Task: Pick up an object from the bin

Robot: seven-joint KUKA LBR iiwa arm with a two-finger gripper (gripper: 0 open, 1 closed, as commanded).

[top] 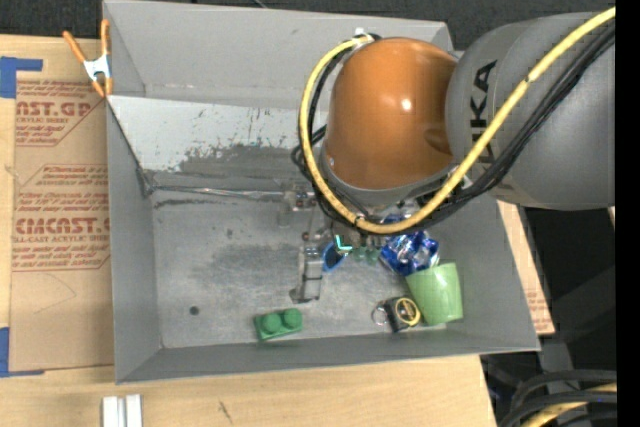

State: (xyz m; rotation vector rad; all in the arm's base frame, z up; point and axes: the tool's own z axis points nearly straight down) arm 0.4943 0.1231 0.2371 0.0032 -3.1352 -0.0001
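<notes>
my hand hangs low in the near middle of the bin, over a bare, scuffed patch of the grey floor. it reads as a thin metal piece pointing down, and i cannot tell whether it is wide or narrow, or whether anything sits in it.

the closest thing is a green brick with two studs. it lies flat just to the near left of my hand, close to the near wall and apart from my hand.

to the right, partly under my wrist, is a blue crinkled thing with shiny folds. just nearer and to the right of that lies a pale green cup on its side, and a small black and yellow thing touches its left edge, near the near wall. these three sit together in the near right corner.

above my hand, my orange cover bulges over the middle right of the bin, ringed by a yellow cable. the left half of the bin floor is bare metal.
</notes>
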